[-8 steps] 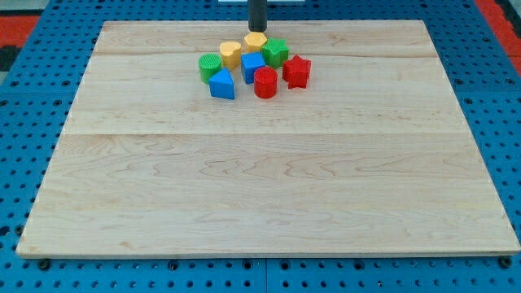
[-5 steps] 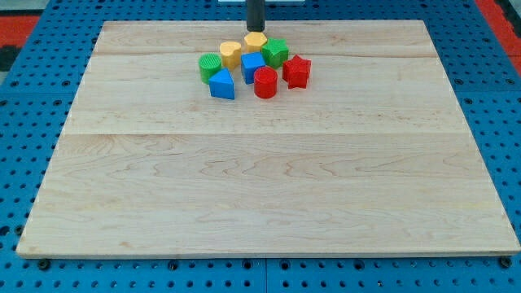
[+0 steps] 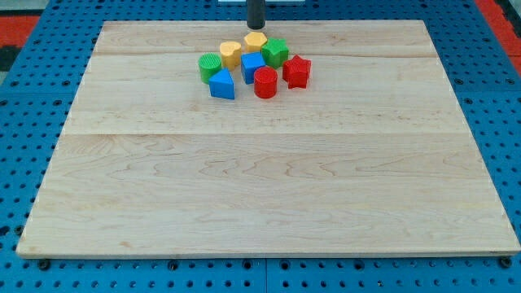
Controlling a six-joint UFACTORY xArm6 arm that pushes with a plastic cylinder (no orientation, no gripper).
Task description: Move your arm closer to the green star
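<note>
Wooden board (image 3: 269,195) lying on a blue pegboard surface (image 3: 32,122), seen from one camera looking down at a slant. Dark rod of the arm enters at the view's top centre, and my tip (image 3: 256,26) rests near the board's top edge. The arm carries no gripper, so nothing opens or closes; the rod holds nothing.

All the blocks sit in one tight cluster just below my tip toward the view's bottom. Nearest is a yellow block (image 3: 256,41), directly below my tip with a narrow strip of bare wood between them, so the two are apart. The green star (image 3: 274,52), the task's block, is just below my tip and a little to the view's right, touching the yellow block's right side; its exact outline is hard to make out, though it looks lobed. A second yellow block (image 3: 230,54) sits below my tip and a little to the view's left. A blue block (image 3: 252,67), roughly cube-like, lies straight below the first yellow one. A red star (image 3: 297,72) is farther down and to the right, past the green star. A red cylinder (image 3: 265,82) stands below the blue block. A green cylinder (image 3: 210,66) marks the cluster's left end, and a blue triangular block (image 3: 221,84) sits just below it.
</note>
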